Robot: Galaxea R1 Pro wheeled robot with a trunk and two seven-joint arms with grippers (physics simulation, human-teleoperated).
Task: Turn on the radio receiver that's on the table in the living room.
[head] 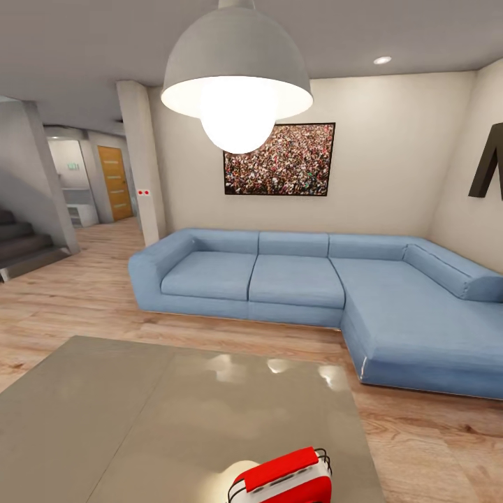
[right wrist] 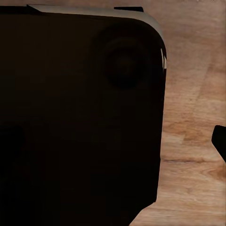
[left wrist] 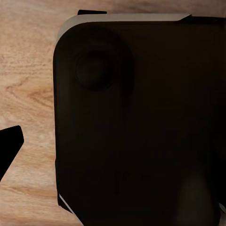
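The radio receiver (head: 283, 478), red with a white edge band and a thin wire handle, stands at the near edge of the table (head: 140, 419) in the head view, cut off by the frame's bottom. The table's glossy grey-beige top reflects the lamp. The living room spreads beyond it. In the left wrist view one black fingertip (left wrist: 9, 147) shows at the edge over wood floor. In the right wrist view one black fingertip (right wrist: 219, 141) shows likewise. Each sits far out to the side with nothing held.
A blue L-shaped sofa (head: 314, 279) runs behind the table under a framed crowd photo (head: 279, 159). A white dome pendant lamp (head: 236, 77) hangs close ahead. Stairs (head: 21, 244) and a hallway lie far left. The robot's dark base (left wrist: 136, 127) (right wrist: 80, 117) shows in both wrist views.
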